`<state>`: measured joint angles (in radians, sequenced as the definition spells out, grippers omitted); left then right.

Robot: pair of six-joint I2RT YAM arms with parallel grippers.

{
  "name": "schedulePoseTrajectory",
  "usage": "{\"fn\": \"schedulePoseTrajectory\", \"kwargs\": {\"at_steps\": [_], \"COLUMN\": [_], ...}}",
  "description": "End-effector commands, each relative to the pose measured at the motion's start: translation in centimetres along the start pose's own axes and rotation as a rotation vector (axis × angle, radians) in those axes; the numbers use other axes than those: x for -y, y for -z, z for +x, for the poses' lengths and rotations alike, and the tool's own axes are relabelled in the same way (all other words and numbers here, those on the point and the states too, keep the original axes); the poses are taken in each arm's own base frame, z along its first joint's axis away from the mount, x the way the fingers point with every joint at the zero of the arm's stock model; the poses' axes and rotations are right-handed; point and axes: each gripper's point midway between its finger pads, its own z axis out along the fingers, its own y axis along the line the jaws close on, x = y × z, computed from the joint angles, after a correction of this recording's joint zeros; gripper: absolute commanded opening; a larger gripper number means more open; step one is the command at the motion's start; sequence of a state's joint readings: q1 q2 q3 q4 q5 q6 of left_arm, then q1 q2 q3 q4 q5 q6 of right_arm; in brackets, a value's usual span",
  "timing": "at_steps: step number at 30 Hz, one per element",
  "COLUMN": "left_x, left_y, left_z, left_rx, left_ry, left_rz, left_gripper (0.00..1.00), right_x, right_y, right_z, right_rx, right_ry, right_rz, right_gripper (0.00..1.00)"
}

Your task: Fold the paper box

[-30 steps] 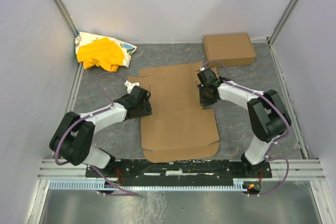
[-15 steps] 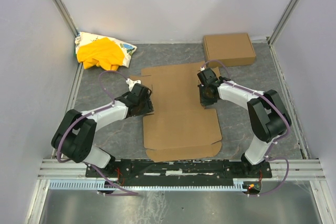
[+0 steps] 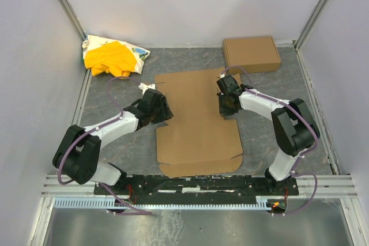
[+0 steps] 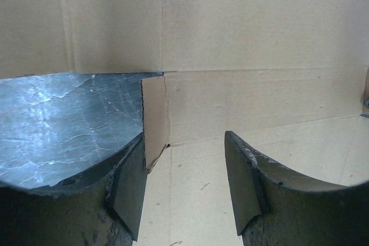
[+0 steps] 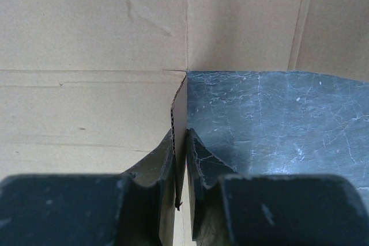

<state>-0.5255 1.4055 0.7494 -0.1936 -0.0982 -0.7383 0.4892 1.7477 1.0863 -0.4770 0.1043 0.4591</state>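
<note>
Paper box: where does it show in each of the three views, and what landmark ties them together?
Top external: paper box lies flat mid-table, between the left gripper and the right gripper.
Left wrist: paper box fills the top and right, beyond open jaws.
Right wrist: paper box fills the top and left, one edge pinched in the jaws.
Shared landmark: the dark grey table bordering the cardboard.

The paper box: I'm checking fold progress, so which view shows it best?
Top external: nearly the whole paper box shows. Left wrist shows only part of it, with one upright flap by the open left gripper; right wrist only part, with the edge pinched in the right gripper.
</note>
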Motion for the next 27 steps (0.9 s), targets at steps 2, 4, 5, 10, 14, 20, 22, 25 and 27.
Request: {"fn": "schedulePoseTrajectory", "kwargs": {"at_steps": [2,4,5,10,14,20,22,25,27], "left_x": [2.8,3.2,3.6,5.4,6.6,5.6,5.1,4.6,4.5], "left_y": [-0.8,-0.7,-0.5,0.2,0.3,-1.6,-2.1,-2.7,-2.9], "left_z": [0.0,0.0,0.0,-0.4,-0.7,0.6,1.0,1.4,1.6], "left_rx": [-0.006,0.0,0.004,0.016,0.025,-0.022,-0.034,-0.046,-0.052], "left_ry": [0.038,0.029,0.025,0.005,-0.021,-0.053,-0.057,-0.063,-0.069], "left_rz": [0.086,0.091,0.099,0.143,0.158,0.092,0.073,0.055,0.049], "left_gripper": [0.6,0.6,0.6,0.58,0.58,0.57,0.57,0.57,0.57], "right_x": [-0.8,-0.9,-0.9,-1.1,-1.1,-1.1,-1.1,-1.1,-1.1], "right_y": [0.1,0.0,0.0,-0.3,-0.4,-0.3,-0.3,-0.5,-0.4], "right_z": [-0.8,-0.7,-0.7,-0.5,-0.4,-0.3,-0.3,-0.3,-0.3], "right_rx": [0.03,0.027,0.026,0.022,0.019,0.018,0.017,0.012,0.013], "right_ry": [-0.012,-0.013,-0.014,-0.022,-0.024,-0.017,-0.014,-0.011,-0.009], "right_rz": [-0.031,-0.035,-0.037,-0.046,-0.046,-0.047,-0.046,-0.044,-0.044], "right_gripper": [0.18,0.18,0.18,0.18,0.18,0.18,0.18,0.18,0.18]}}
